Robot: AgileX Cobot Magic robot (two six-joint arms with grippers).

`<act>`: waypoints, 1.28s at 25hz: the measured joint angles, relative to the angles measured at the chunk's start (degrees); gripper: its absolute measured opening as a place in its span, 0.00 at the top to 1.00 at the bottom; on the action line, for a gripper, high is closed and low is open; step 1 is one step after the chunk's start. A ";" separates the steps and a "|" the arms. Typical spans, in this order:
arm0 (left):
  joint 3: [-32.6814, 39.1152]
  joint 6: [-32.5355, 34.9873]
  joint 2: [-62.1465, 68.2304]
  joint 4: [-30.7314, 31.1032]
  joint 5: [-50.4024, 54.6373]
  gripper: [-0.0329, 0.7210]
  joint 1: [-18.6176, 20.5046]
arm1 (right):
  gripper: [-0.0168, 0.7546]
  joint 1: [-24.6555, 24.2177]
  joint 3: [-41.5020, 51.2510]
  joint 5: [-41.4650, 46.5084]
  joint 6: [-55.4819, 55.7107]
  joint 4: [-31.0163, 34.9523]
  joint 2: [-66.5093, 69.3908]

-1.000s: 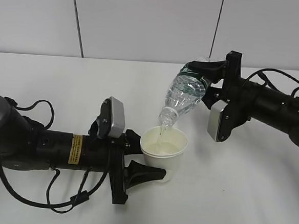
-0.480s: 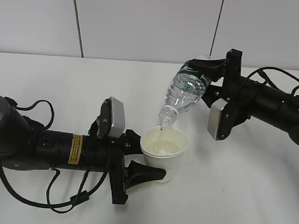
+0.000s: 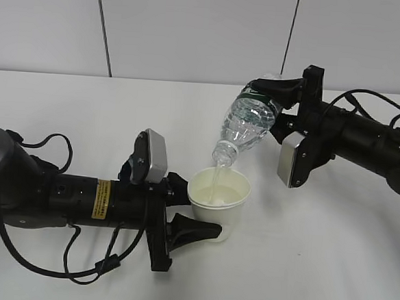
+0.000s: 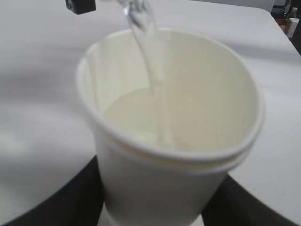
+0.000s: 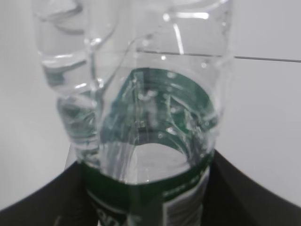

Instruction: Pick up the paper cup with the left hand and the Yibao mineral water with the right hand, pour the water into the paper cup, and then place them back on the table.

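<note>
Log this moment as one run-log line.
phase: pouring | left hand: grips paper cup, upright | right hand: grips Yibao mineral water, tilted mouth-down | stream entering cup

tilted bottle [image 3: 248, 122] pouring into held paper cup [image 3: 217, 203], white table [image 3: 330, 255]

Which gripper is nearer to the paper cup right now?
Left. The left gripper is clamped around the paper cup, one finger on each side. The right gripper is up and to the right of it, holding the tilted Yibao mineral water over the rim.
</note>
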 joint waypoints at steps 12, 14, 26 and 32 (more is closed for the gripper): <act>0.00 0.18 0.00 -1.51 0.00 0.41 0.00 | 0.47 0.00 0.00 0.00 11.01 0.00 0.00; 0.00 0.39 0.00 -2.73 0.03 0.41 0.00 | 0.47 0.00 0.00 0.00 13.64 0.00 0.00; 0.00 1.85 0.00 -9.09 0.03 0.41 0.00 | 0.47 0.03 0.00 0.00 44.73 3.25 0.00; 0.00 1.90 0.00 -11.16 0.07 0.41 1.67 | 0.47 0.12 0.00 0.00 65.28 8.66 0.00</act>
